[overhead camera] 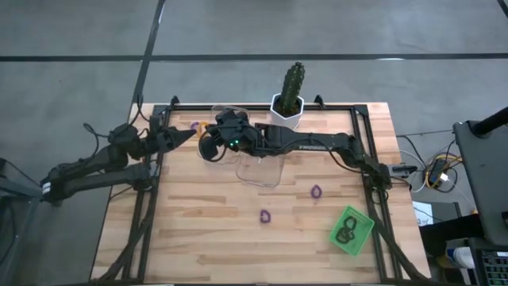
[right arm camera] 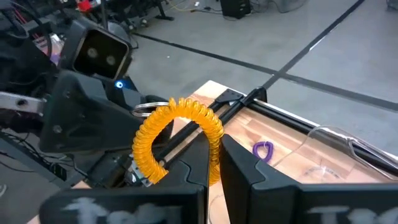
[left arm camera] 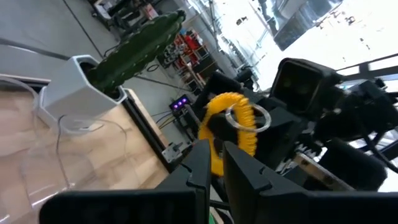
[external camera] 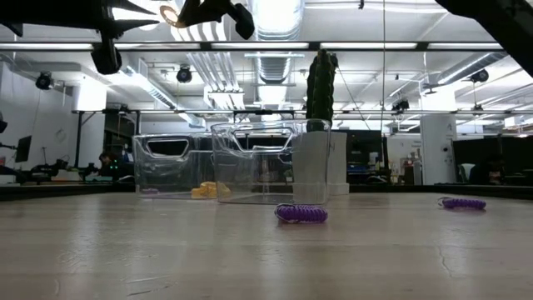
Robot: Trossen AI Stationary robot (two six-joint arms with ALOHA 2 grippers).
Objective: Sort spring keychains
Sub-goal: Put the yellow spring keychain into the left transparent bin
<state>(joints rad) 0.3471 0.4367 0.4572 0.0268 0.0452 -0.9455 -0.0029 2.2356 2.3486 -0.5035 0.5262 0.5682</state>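
An orange spring keychain (left arm camera: pixel 227 121) with a metal ring hangs in the air between my two grippers, above the table's far left part (overhead camera: pixel 204 127). My left gripper (left arm camera: pixel 214 149) reaches in from the left (overhead camera: pixel 193 134) and my right gripper (right arm camera: pixel 214 142) from the right (overhead camera: pixel 214 133), each shut on the loop. Purple keychains lie flat on the wood (overhead camera: pixel 316 191) (overhead camera: pixel 265 215) (overhead camera: pixel 194 125); two of them show in the low view (external camera: pixel 301 213) (external camera: pixel 463 202). Black keychains lie in the green tray (overhead camera: pixel 352 230). My left gripper pinches the orange coil between its two fingers at one end of the loop (left arm camera: pixel 215 163). The loop rises past the fingertips, clear of the table. My right gripper pinches the other side of the same loop (right arm camera: pixel 215 157) between its two fingers. The coil arches away toward the left gripper, lifted clear.
Two clear plastic bins stand at the far side (external camera: pixel 166 167) (external camera: pixel 258 171), one with orange keychains inside (external camera: pixel 208 191). A cactus in a white pot (overhead camera: pixel 289 95) stands at the far edge. A black frame (overhead camera: pixel 365 151) borders the wooden table.
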